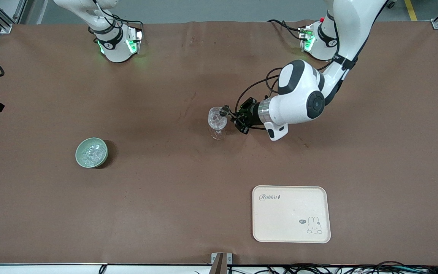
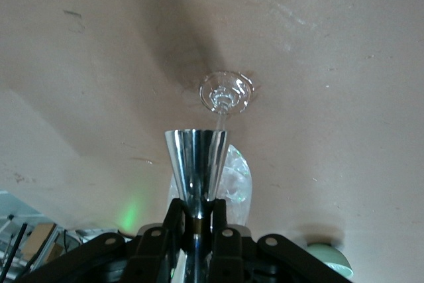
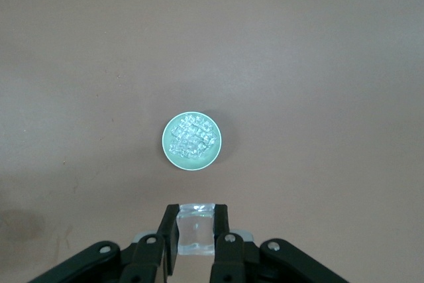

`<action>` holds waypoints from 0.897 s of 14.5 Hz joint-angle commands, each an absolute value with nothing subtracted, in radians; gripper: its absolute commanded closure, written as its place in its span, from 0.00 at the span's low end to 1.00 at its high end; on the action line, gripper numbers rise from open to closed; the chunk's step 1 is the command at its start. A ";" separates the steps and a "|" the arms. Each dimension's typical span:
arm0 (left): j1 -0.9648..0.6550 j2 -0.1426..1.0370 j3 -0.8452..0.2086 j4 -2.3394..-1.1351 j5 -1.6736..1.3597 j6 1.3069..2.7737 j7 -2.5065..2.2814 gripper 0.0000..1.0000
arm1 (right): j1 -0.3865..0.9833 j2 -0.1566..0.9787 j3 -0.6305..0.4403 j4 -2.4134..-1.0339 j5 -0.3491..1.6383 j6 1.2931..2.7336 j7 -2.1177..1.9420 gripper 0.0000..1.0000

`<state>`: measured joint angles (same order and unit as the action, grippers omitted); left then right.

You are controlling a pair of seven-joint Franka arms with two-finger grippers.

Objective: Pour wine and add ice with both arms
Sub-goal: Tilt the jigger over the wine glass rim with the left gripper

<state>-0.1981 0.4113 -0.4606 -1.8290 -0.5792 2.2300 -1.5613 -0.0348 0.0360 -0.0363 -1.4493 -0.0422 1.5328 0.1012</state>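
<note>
My left gripper is shut on a shiny metal jigger and holds it tipped on its side at the rim of a clear wine glass standing mid-table. In the left wrist view the fingers clamp the jigger at its waist, with the glass under it. My right gripper is partly in the front view, at its left edge. It is shut on a clear ice cube and hovers high over the green bowl of ice. The bowl sits toward the right arm's end.
A cream tray with a rabbit print lies nearer the front camera, toward the left arm's end. The two arm bases stand along the table's back edge. Brown cloth covers the table.
</note>
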 commanded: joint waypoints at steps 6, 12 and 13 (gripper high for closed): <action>-0.225 0.396 -0.457 -1.818 -0.528 2.235 -1.631 1.00 | -0.038 0.029 -0.034 -1.454 -0.038 1.529 0.098 0.99; -0.241 0.402 -0.457 -1.815 -0.467 2.235 -1.676 1.00 | -0.040 0.029 -0.032 -1.454 -0.038 1.531 0.098 0.99; -0.241 0.405 -0.457 -1.807 -0.460 2.235 -1.681 1.00 | -0.038 0.031 -0.034 -1.454 -0.038 1.531 0.098 0.99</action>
